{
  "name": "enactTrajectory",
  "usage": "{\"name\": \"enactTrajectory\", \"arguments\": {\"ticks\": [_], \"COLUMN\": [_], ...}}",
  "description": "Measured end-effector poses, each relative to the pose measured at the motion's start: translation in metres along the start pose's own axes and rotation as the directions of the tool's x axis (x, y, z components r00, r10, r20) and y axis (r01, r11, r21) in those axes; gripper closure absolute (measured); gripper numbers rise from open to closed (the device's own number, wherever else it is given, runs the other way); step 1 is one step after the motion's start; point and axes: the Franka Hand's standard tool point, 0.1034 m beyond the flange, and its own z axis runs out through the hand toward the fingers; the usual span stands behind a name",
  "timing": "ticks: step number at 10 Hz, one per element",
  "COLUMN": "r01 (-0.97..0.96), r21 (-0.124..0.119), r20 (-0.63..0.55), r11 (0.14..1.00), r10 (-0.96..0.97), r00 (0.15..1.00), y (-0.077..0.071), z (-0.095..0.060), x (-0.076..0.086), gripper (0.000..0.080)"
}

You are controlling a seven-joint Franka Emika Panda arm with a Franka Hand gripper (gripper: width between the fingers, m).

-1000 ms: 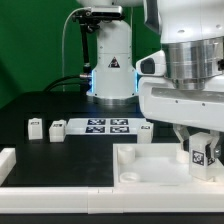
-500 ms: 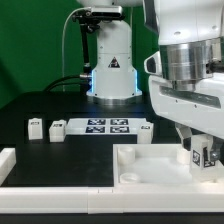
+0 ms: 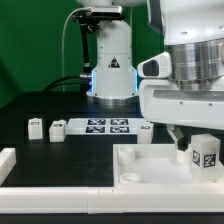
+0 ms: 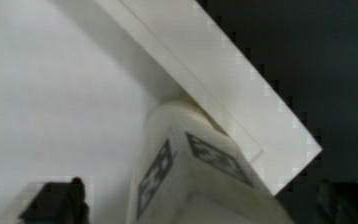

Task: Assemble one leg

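Note:
One leg (image 3: 205,155), a stubby white block with a square tag, stands upright in the near corner of the white tabletop (image 3: 140,168) at the exterior view's right. My gripper (image 3: 198,148) hangs over it with a finger on either side. In the wrist view the leg (image 4: 194,165) rises by the tabletop's raised rim (image 4: 211,70). The dark fingers (image 4: 55,202) stand apart from it, with white tabletop showing in the gap. The gripper is open around the leg.
Three more legs lie on the black table: two at the exterior view's left (image 3: 35,127) (image 3: 58,128) and one near the middle (image 3: 146,130). The marker board (image 3: 105,126) lies between them. A white part (image 3: 6,160) sits at the front left. The robot base (image 3: 110,70) stands behind.
The wrist has turned over the tabletop corner. The leg's tag now faces the exterior camera in full, no longer partly covered by a finger.

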Motion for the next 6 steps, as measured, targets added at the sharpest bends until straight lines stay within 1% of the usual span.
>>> {"name": "enactTrajectory", "arguments": {"ticks": [2, 3, 4, 6], "r01": [0.185, 0.329, 0.464, 0.662], "r21": [-0.001, -0.011, -0.022, -0.040], "r20": [0.001, -0.002, -0.002, 0.004], "r11": [0.983, 0.944, 0.885, 0.748], "r10": [-0.185, -0.330, -0.465, -0.663], "r00": [0.983, 0.944, 0.886, 0.749], "y": [-0.0021, -0.0016, -0.0005, 0.0019], "z": [0.0003, 0.0003, 0.0002, -0.0004], "x": [-0.0021, -0.0017, -0.0007, 0.0018], "gripper": [0.0151, 0.0151, 0.0151, 0.0151]}}
